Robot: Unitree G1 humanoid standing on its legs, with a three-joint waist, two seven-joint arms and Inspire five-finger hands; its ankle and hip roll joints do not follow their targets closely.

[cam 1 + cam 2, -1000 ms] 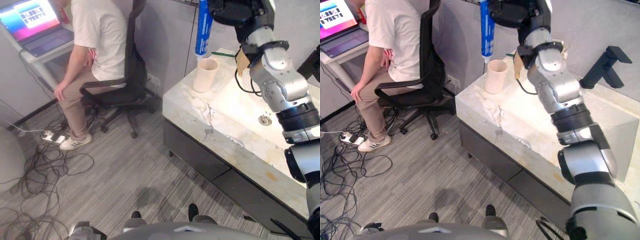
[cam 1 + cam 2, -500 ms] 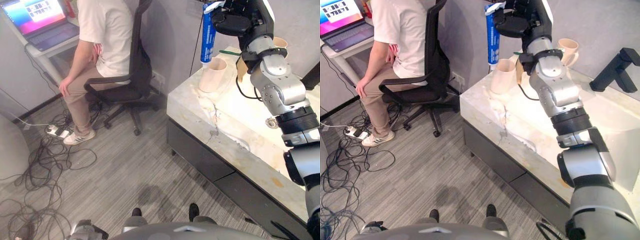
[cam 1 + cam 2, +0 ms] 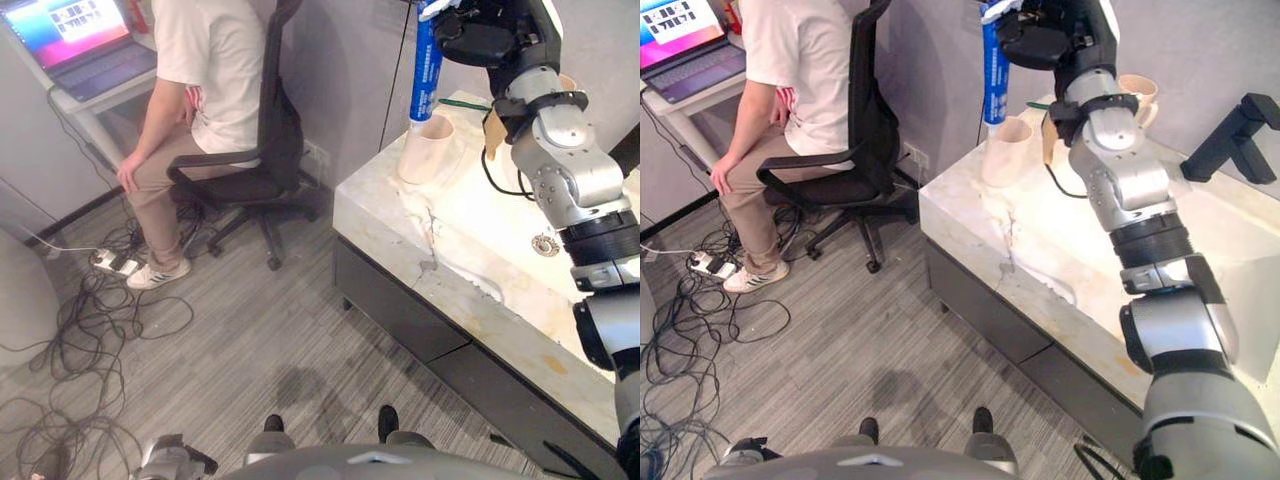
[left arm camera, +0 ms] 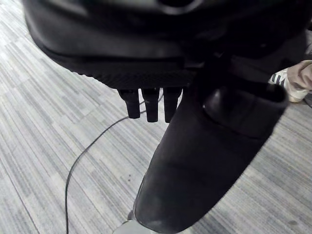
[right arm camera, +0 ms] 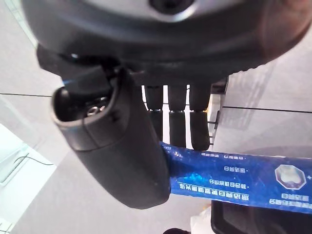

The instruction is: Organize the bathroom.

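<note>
Where right hand [image 3: 1040,45] grips tube [image 3: 994,70], cup [image 3: 1004,152] below.

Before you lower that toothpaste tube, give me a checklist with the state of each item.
1. Grip: right hand has its fingers and thumb pinching the blue toothpaste tube: ok.
2. Tube upright, lower end down: ok.
3. Tube's lower end over the mouth of the beige cup: ok.
4. Cup upright on the marble counter, near its corner: ok.
5. Cup's inside free: cannot tell.
6. Left hand away from the counter, over the floor: ok.
</note>
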